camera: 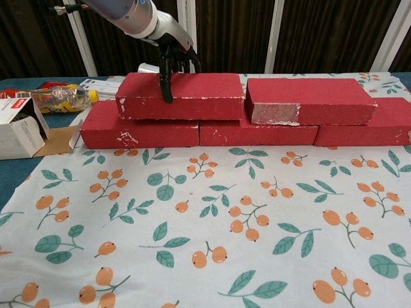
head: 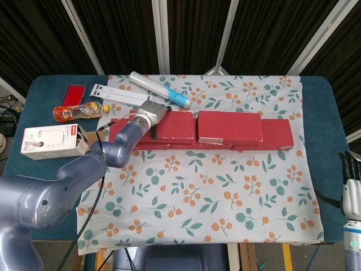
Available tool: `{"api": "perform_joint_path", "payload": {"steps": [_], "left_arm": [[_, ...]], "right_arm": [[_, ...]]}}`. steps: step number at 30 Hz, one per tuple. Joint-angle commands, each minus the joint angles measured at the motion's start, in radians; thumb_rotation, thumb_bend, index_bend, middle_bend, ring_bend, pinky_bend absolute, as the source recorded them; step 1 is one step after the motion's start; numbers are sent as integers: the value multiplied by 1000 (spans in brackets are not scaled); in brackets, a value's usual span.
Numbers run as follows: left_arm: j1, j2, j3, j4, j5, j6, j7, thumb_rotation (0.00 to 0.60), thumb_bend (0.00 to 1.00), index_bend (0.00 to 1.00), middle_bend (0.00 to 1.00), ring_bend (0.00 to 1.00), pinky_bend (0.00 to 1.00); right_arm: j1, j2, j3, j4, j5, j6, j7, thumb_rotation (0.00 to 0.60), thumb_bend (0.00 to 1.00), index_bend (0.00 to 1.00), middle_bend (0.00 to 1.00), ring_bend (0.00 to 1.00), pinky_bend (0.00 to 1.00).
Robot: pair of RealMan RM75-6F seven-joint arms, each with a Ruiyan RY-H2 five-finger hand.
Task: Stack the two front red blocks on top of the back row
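A: Setting? Dark slatted panels stand behind a blue table (head: 321, 107) covered by a leaf-and-berry cloth (head: 203, 197). The wide front half of that cloth is bare, so there is open room toward the robot.

B: And the largest objects? The back row (camera: 257, 133) of red blocks lies end to end across the cloth. Two more sit on top of it: the upper left block (camera: 186, 95) and the upper right block (camera: 308, 100). Their inner ends appear to touch, or nearly so. Each overlaps a seam below, like bonded brickwork, which probably steadies the course.

A: The arms? The left hand (camera: 172, 56) reaches over the upper left block from the left, one finger down its front face and the others curled over its rear edge, so it clasps the block, presumably to seat it against its neighbour. The right hand (head: 351, 183) hangs off the table's right edge, fingers loosely apart and holding nothing.

B: Small items? A white box (head: 49, 141), a bottle (head: 76, 110) and a tube (head: 158, 89) crowd the left and rear. Withdrawal looks freest upward.
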State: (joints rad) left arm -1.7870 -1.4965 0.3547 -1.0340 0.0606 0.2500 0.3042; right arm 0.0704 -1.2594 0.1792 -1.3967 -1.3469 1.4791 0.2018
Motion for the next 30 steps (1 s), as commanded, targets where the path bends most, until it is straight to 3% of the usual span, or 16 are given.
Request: {"api": "perform_joint_path", "payload": {"steps": [1, 15, 30], "left_arm": [[-18, -14, 20, 5, -8, 6, -21, 600, 67, 414, 449, 203, 165], [-64, -73, 121, 55, -58, 10, -94, 600, 68, 411, 445, 200, 162], [-110, -104, 161, 66, -62, -7, -151, 600, 67, 411, 448, 200, 162]], "right_arm": [[-1, 1, 1, 1, 0, 0, 4, 600, 85, 0, 0, 0, 0], [-1, 3, 2, 4, 0, -7, 13, 600, 85, 0, 0, 0, 0], [-2, 4, 4, 7, 0, -9, 23, 600, 86, 0, 0, 0, 0]]}}
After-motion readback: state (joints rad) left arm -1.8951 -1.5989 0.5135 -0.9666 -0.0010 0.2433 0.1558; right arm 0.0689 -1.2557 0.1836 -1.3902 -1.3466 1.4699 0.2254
